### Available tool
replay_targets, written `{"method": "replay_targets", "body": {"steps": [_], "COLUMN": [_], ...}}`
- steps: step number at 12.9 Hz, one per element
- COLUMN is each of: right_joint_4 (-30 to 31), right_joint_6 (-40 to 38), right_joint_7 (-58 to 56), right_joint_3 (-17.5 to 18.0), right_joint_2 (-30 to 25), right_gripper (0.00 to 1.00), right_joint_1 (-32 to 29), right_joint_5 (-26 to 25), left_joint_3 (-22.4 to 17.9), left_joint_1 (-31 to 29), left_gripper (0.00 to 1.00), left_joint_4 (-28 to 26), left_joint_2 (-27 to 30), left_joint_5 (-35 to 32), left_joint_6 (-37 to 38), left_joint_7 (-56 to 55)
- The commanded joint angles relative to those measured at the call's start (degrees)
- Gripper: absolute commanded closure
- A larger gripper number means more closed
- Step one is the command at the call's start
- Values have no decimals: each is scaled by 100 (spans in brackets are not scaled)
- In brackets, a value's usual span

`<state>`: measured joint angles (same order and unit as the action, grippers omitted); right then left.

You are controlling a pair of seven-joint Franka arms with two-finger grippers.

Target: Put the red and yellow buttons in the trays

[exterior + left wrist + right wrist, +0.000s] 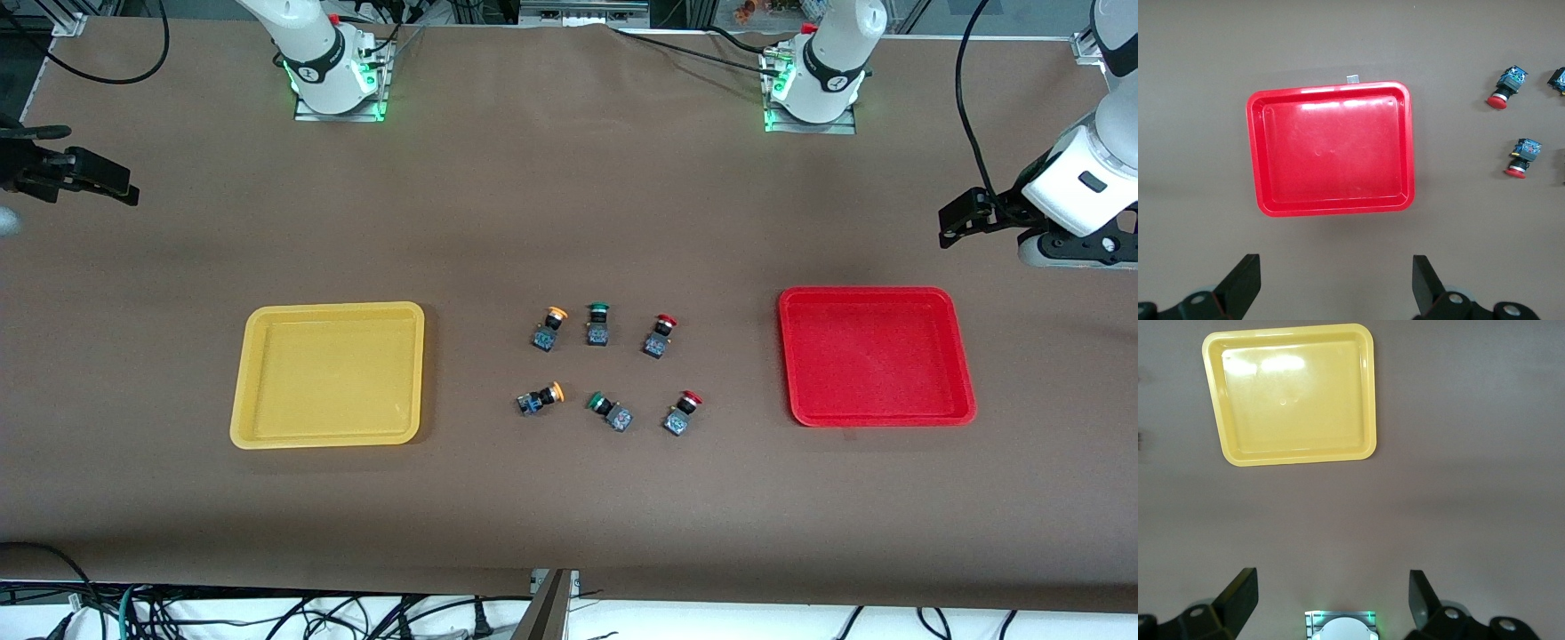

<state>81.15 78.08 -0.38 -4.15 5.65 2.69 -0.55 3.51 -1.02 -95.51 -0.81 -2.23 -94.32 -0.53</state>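
Note:
Two red-capped buttons (660,335) (683,412) and two yellow-capped buttons (551,327) (540,398) lie on the cloth mid-table, between the empty yellow tray (329,373) and the empty red tray (876,356). My left gripper (956,218) hangs open and empty over bare cloth at the left arm's end. Its wrist view shows the open gripper (1336,273), the red tray (1331,150) and both red buttons (1507,88) (1523,157). My right gripper (116,182) hangs open and empty over bare cloth at the right arm's end. Its wrist view shows the open gripper (1331,587) and the yellow tray (1295,393).
Two green-capped buttons (597,324) (609,411) lie among the others, one in each row between the yellow and red ones. The arm bases (333,76) (813,84) stand at the table's top edge. Cables hang along the front edge.

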Motion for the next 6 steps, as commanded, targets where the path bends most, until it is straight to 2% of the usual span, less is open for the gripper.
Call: {"method": "replay_targets", "body": {"steps": [1, 6], "right_joint_4": [15, 6], "right_joint_6": [-30, -21], "right_joint_7": [-41, -50], "right_joint_3": [54, 46], "right_joint_2": [-38, 15], "right_gripper": [0, 0], "right_joint_1": [-76, -93], "right_joint_5": [11, 28], "left_joint_3": [-9, -9], "left_joint_1": [15, 15], "left_gripper": [0, 0], "left_joint_4": [199, 199], "left_joint_2": [-86, -86], "left_joint_5": [47, 47], "left_joint_6": [125, 125], "left_joint_7": [88, 97]}}
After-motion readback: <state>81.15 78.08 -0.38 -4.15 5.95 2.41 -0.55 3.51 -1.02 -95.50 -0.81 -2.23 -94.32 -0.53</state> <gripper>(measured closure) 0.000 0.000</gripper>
